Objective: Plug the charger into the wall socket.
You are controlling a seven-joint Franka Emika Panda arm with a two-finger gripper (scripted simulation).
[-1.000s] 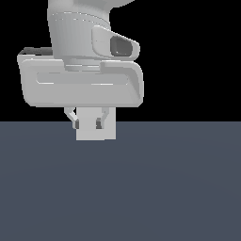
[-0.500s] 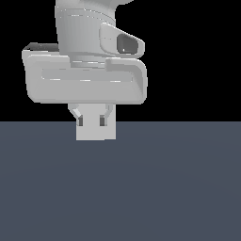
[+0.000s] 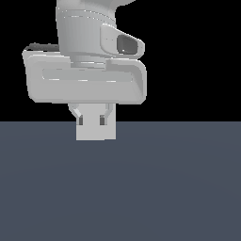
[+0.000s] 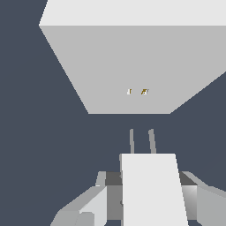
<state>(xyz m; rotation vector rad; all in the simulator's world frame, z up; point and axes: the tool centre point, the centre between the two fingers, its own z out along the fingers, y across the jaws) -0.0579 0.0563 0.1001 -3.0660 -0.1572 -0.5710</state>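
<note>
The charger (image 4: 152,190), a small white block, sits between the fingers of my gripper (image 4: 145,201), which is shut on it. Its two grey prongs (image 4: 141,141) point at the wall socket (image 4: 132,66), a large upright white plate. The plate's two small orange-brown slots (image 4: 137,92) lie roughly in line with the prongs. A strip of dark floor still shows between the prong tips and the plate. In the exterior view the gripper (image 3: 92,117) hangs low, with the white square of the wall socket (image 3: 96,134) at its fingertips. I cannot pick out the charger there.
A dark grey-blue floor (image 3: 179,188) spreads under everything, with a black background above it. The bulky white hand (image 3: 84,82) fills the upper middle of the exterior view.
The hand has shifted slightly to the right in the exterior view. The white square beneath it has stayed in place.
</note>
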